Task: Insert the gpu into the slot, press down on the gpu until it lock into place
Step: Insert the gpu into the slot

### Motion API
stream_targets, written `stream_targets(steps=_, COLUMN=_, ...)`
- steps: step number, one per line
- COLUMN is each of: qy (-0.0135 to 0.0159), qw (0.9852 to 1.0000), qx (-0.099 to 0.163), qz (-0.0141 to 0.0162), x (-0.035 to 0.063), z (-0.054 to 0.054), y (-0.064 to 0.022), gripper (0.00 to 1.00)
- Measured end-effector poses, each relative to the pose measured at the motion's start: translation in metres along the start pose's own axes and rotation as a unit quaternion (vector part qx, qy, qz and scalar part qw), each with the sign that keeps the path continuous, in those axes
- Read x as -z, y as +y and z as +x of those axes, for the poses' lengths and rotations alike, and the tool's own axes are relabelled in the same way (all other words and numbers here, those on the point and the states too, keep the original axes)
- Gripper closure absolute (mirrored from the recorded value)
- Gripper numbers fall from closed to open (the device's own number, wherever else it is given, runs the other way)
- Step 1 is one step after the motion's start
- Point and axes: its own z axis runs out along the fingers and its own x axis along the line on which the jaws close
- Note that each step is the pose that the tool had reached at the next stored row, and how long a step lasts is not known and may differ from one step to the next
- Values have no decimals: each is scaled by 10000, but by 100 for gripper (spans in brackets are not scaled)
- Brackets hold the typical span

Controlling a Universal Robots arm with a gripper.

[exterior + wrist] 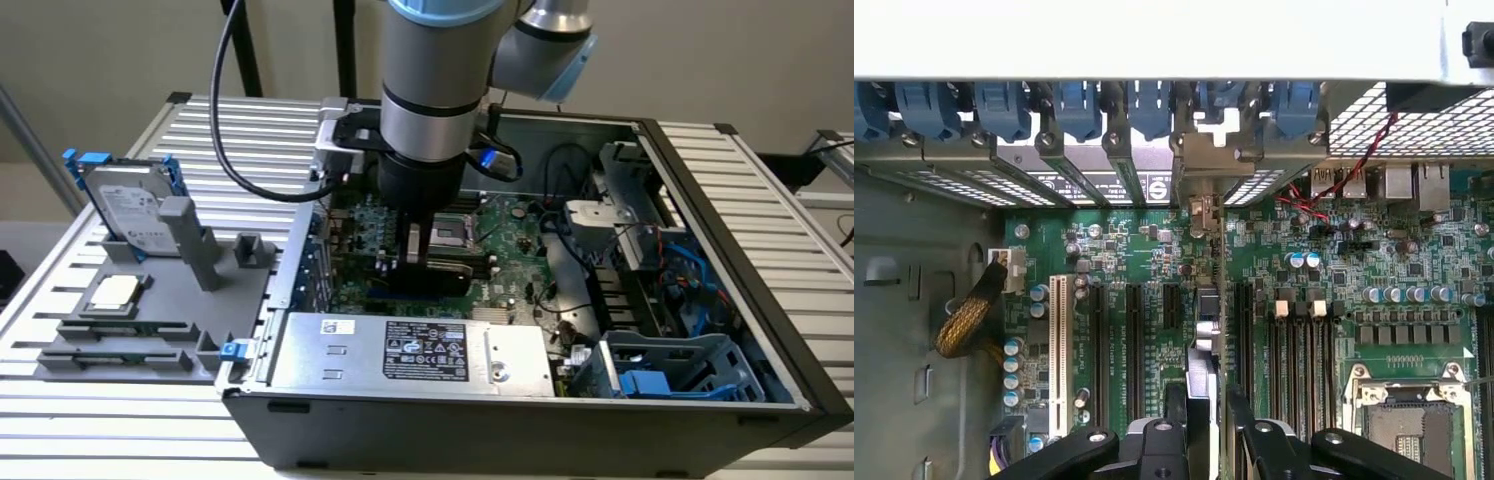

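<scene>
- gpu (441, 270) (1201, 335): black low-profile card, stood upright on edge over the motherboard, bracket end at the rear panel.
- slot (411, 297): blue strip, directly under the card's lower edge; seating unclear.

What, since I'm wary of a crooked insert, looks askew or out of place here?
Nothing stands out. The gpu stands upright, held edge-on in the gripper, parallel to the long sockets of the motherboard, with its metal bracket at the case's rear wall. Thin red wires lie clear of it.
</scene>
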Motion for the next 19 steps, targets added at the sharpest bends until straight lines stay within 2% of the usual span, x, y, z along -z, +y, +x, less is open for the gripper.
stream_targets(steps=6, qy=0, qw=10000, qx=0, qz=0, x=90, z=-3, y=4, gripper=74)
stream_targets(steps=13, qy=2, qw=10000, qx=-9, qz=0, x=95, z=-6, y=4, gripper=74)
stream_targets(steps=19, qy=49, qw=10000, qx=-13, qz=2, x=88, z=-18, y=4, gripper=74)
